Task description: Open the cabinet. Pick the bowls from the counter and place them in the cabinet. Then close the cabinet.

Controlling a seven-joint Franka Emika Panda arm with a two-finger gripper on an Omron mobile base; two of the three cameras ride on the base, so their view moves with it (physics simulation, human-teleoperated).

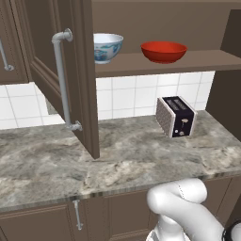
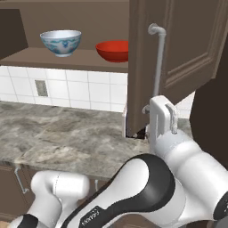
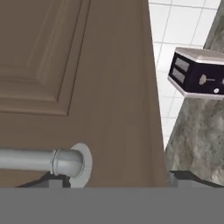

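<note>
The cabinet's two doors stand open: the left door (image 1: 77,70) and the right door (image 2: 178,49). On its shelf (image 1: 207,61) sit the bowls, a white one with a blue pattern (image 1: 107,47) (image 2: 61,42) and a red one (image 1: 164,51) (image 2: 113,50), side by side and upright. My gripper (image 2: 136,132) is at the bottom corner of the right door, below its silver bar handle (image 2: 159,62). In the hand view the gripper (image 3: 118,179) is open. One tip sits by the handle's foot (image 3: 70,162) and the other past the door's edge, with nothing held.
A dark toaster (image 1: 175,116) (image 3: 199,74) stands on the counter (image 1: 117,160) near the tiled wall. Low brown cabinets (image 1: 52,221) run under the counter. The left door's handle (image 1: 63,80) hangs out over the counter.
</note>
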